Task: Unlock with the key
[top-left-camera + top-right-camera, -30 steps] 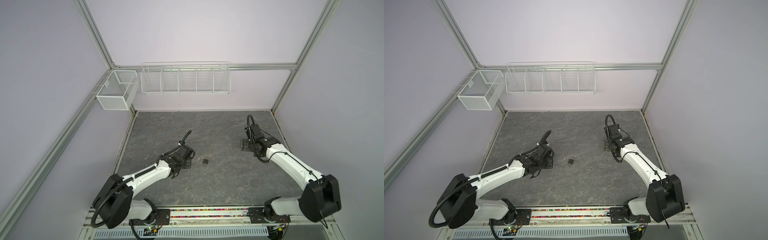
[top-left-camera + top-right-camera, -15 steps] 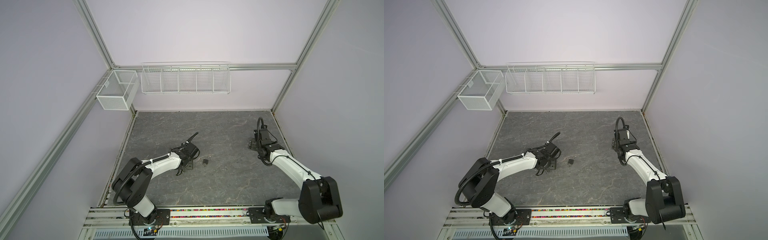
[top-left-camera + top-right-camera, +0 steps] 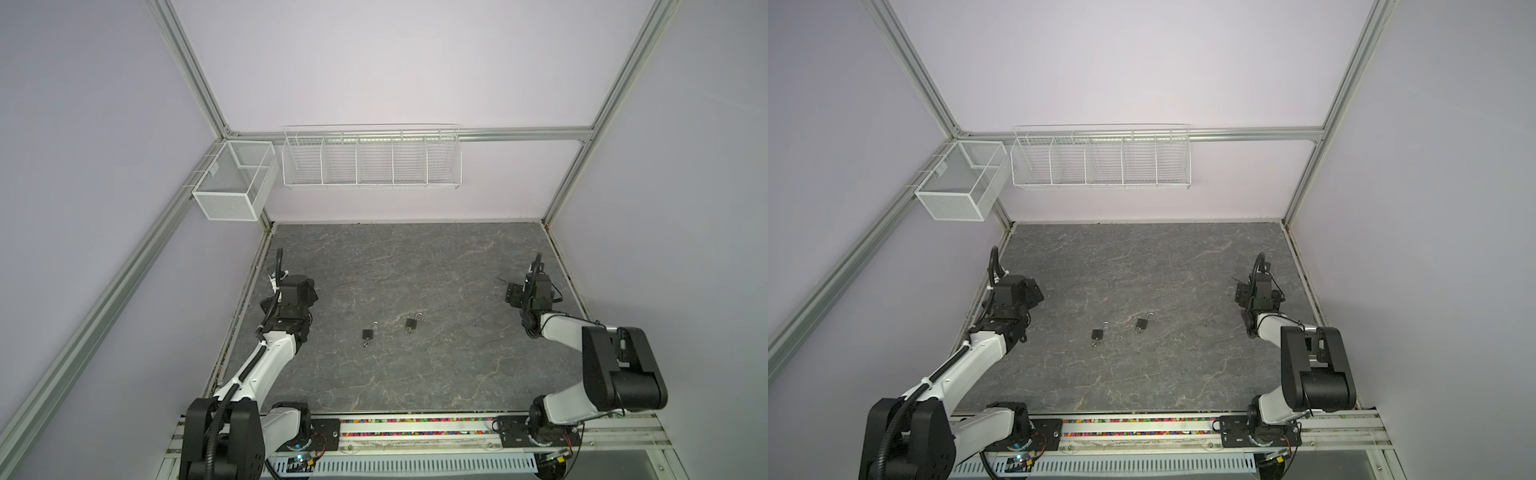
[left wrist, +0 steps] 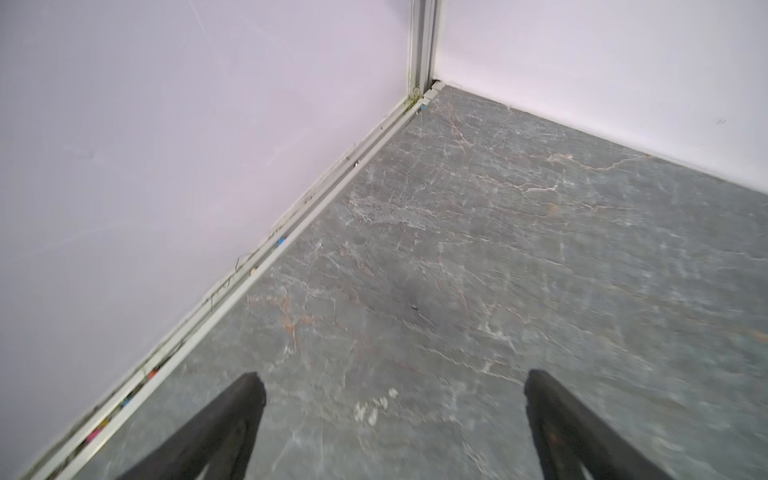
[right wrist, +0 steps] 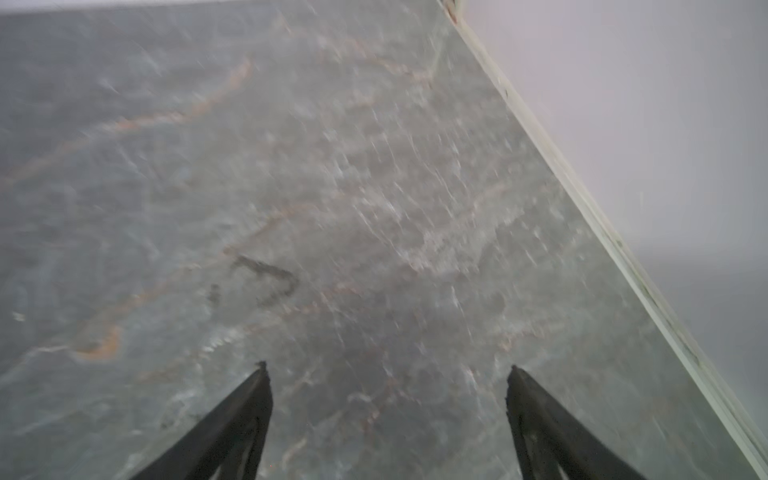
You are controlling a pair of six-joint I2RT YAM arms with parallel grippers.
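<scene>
In the left wrist view the left gripper (image 4: 390, 384) has its jaws spread wide, nothing between them, above bare table (image 4: 540, 249) facing a wall corner. No lock shows, so a fresh reach from here would start blind.

The right wrist view is blurred. The right gripper (image 5: 388, 372) is likewise agape and empty beside the side rail, no lock in sight.

In both top views the left padlock (image 3: 368, 333) and the right padlock (image 3: 412, 323) lie near the table's middle, close together but apart, both arms well away at the side edges. A bright bit at the left one's near end looks like the key (image 3: 365, 344) — too small to be sure, and I cannot tell whether either shackle has sprung. If not, a second grasp is risky: the locks look small and light, so a low finger may skid one into its neighbour or knock the key out.

A second ago the left gripper sat over the spot where the left padlock now lies, hiding it — since then it has let go and swung to the left edge. The right arm has drawn back too; the right padlock has not moved.
</scene>
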